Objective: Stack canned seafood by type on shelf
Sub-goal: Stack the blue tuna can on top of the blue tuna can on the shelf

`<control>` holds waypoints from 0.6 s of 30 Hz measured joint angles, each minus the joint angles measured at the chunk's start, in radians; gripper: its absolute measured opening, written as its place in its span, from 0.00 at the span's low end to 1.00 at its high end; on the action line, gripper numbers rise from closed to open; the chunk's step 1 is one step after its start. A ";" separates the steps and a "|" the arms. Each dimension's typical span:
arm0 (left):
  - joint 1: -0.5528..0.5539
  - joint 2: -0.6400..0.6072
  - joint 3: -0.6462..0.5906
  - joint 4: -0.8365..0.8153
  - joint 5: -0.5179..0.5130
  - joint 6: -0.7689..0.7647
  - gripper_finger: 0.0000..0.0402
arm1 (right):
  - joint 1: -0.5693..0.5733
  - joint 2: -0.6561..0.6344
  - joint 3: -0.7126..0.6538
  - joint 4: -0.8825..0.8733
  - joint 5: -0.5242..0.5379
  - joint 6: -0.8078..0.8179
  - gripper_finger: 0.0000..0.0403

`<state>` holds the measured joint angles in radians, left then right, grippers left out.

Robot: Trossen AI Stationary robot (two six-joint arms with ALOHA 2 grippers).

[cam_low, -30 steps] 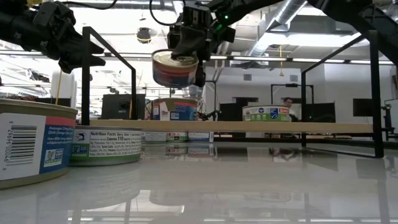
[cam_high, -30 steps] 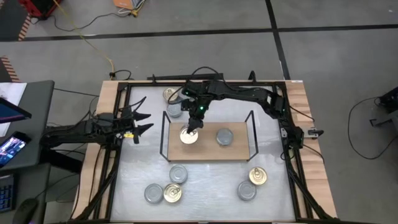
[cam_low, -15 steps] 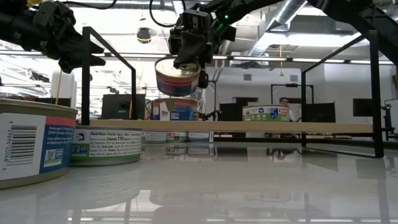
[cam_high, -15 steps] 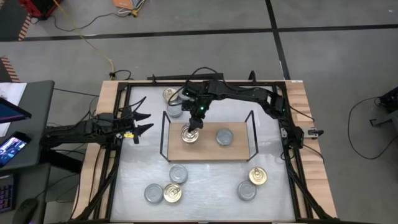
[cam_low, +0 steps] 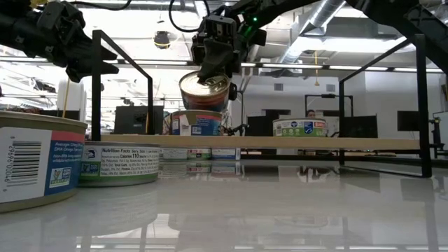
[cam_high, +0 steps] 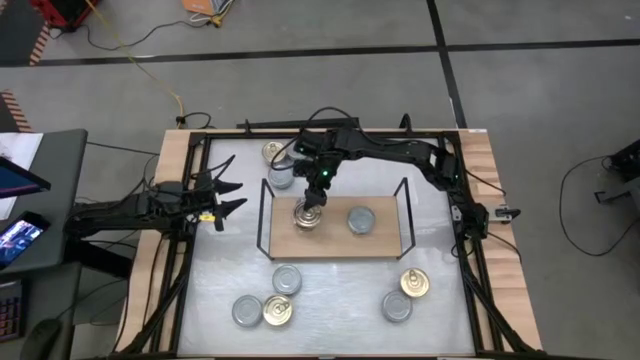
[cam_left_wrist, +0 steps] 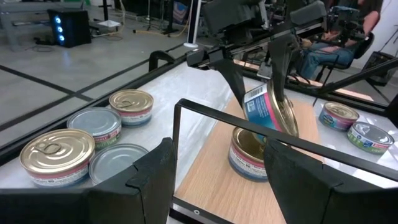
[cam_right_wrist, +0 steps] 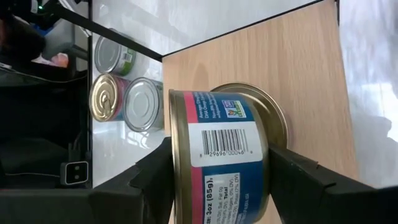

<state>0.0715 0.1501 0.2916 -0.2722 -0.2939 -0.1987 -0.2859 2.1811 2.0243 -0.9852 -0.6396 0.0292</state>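
My right gripper [cam_high: 312, 200] hangs over the left part of the wooden shelf [cam_high: 335, 247], shut on a blue-and-pink labelled tin [cam_right_wrist: 217, 155]. This tin is tilted right above a gold-lidded tin [cam_left_wrist: 244, 157] standing on the board. A silver-lidded tin [cam_high: 361, 219] stands on the shelf's right part. My left gripper [cam_high: 225, 195] waits open at the table's left edge, nothing between its fingers. My right gripper pinches the tin across its two flat ends, one finger [cam_right_wrist: 149, 180] on each; the gold end [cam_left_wrist: 287, 117] shows beside one finger. The fingers slant down from the far side. The tin is tipped on edge, its lower rim [cam_left_wrist: 262, 135] at the lid of the tin beneath.
A gold tin [cam_high: 272, 151] and a silver tin [cam_high: 281, 176] stand behind the shelf's far left corner. Several more tins [cam_high: 277, 311] are spread toward the near edge. Black wire frames [cam_high: 264, 215] rise at the shelf's short ends. A person [cam_left_wrist: 336, 37] sits beyond the table.
My right gripper has tipped over the shelf without travelling. The tin in it has sunk from well above the gold-lidded tin down to its lid, and has tilted so that its gold end faces the near edge.
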 joint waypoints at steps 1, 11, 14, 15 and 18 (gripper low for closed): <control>0.000 0.000 0.000 0.000 0.000 0.000 0.57 | 0.000 0.000 0.000 0.000 -0.004 0.000 0.62; 0.000 0.000 0.000 0.000 0.000 -0.004 0.57 | -0.012 0.000 0.000 0.039 -0.077 0.026 0.62; 0.000 0.000 0.000 0.000 0.000 -0.004 0.57 | -0.018 0.000 0.000 0.061 -0.079 0.039 0.62; 0.000 0.000 0.000 0.001 0.000 -0.004 0.57 | -0.021 0.000 0.000 0.059 -0.074 0.047 0.62; 0.000 0.000 0.000 0.001 0.000 -0.004 0.57 | -0.027 0.000 0.000 0.052 -0.069 0.045 0.62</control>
<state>0.0715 0.1502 0.2916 -0.2714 -0.2940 -0.2023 -0.3133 2.1811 2.0243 -0.9335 -0.7091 0.0743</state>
